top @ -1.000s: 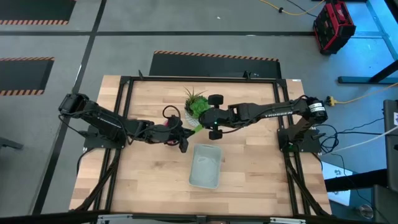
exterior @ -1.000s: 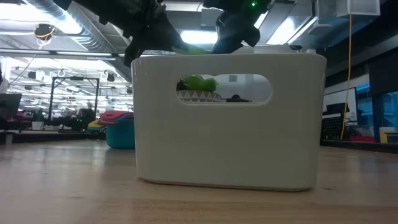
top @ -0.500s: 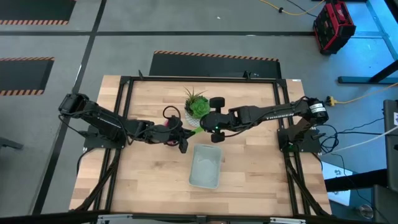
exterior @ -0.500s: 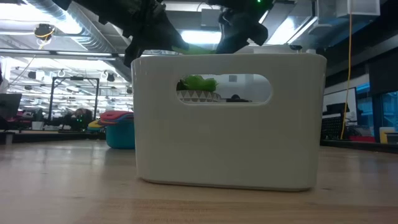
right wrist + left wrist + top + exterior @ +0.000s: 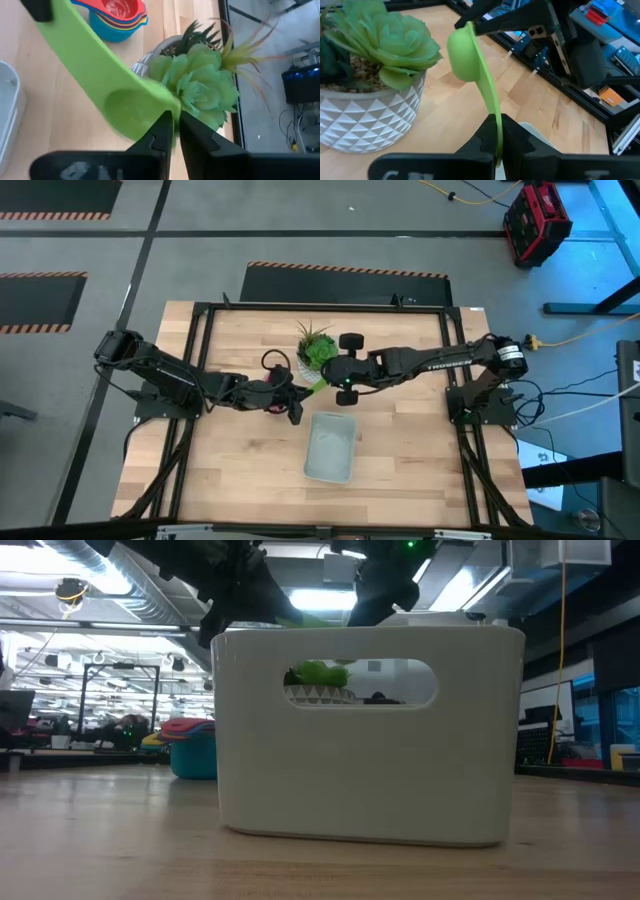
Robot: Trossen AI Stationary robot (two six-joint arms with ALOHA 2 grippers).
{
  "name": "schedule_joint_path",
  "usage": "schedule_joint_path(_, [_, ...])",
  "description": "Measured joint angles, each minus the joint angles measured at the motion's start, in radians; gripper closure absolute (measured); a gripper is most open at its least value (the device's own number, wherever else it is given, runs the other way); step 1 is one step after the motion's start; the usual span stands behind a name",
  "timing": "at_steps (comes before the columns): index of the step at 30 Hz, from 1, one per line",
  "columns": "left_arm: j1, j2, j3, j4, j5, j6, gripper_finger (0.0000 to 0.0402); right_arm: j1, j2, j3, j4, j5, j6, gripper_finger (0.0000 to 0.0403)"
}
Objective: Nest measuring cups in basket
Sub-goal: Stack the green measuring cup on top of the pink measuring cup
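Note:
A green measuring cup (image 5: 467, 52) hangs in the air between my two grippers, above the table just beyond the basket's far end. My left gripper (image 5: 498, 135) is shut on its handle and my right gripper (image 5: 174, 125) is shut on its bowl. A nested stack of other measuring cups (image 5: 117, 17), blue outermost and red on top, stands on the table near the left arm. The pale basket (image 5: 309, 450) rests on its base at the table's near middle. My left gripper pinches the flat handle (image 5: 496, 117) of the green cup near its free end between its two fingers. The handle runs on from the fingers toward the bowl. The cup is clear of the table. My right gripper pinches the rim of the cup's bowl (image 5: 162, 107) between its two fingers, on the side away from the handle. It comes slanting down from the table's right side.
A white patterned pot with green plants (image 5: 316, 350) stands right behind the held cup, close to both grippers. In the low view the basket (image 5: 370, 740) fills the foreground. Bare wood (image 5: 420, 450) lies to the basket's left and right.
My right gripper has rolled a little at the wrist while staying on the green cup's bowl. The cup stays hanging between both grippers.

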Motion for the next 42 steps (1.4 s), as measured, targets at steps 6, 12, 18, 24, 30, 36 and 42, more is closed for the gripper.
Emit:
schedule_joint_path(6, [0.000,0.000,0.000,-0.002,-0.005,0.000,0.0401,-0.004,0.000,0.000,-0.005,-0.043,0.026,0.0306])
schedule_joint_path(12, [0.000,0.000,0.000,0.001,-0.002,0.000,0.0401,-0.004,-0.001,0.000,-0.008,-0.043,0.008,0.0261])
schedule_joint_path(18, [-0.002,-0.010,0.000,0.001,0.002,0.000,0.0401,0.016,-0.062,0.032,-0.092,-0.035,-0.026,0.0257])
schedule_joint_path(24, [-0.031,-0.079,0.000,-0.004,-0.007,-0.002,0.0401,0.048,-0.215,0.015,-0.145,-0.034,-0.016,0.0257])
schedule_joint_path(30, [-0.093,-0.191,0.000,-0.106,-0.103,-0.043,0.0402,0.061,-0.382,-0.075,-0.197,-0.034,0.063,0.0257])
schedule_joint_path(36, [-0.177,-0.289,0.000,-0.271,-0.222,-0.162,0.0401,0.064,-0.542,-0.249,-0.182,-0.033,0.130,0.0257])
schedule_joint_path(42, [-0.263,-0.305,0.000,-0.447,-0.329,-0.337,0.0401,0.064,-0.653,-0.421,-0.090,-0.041,0.158,0.0257])
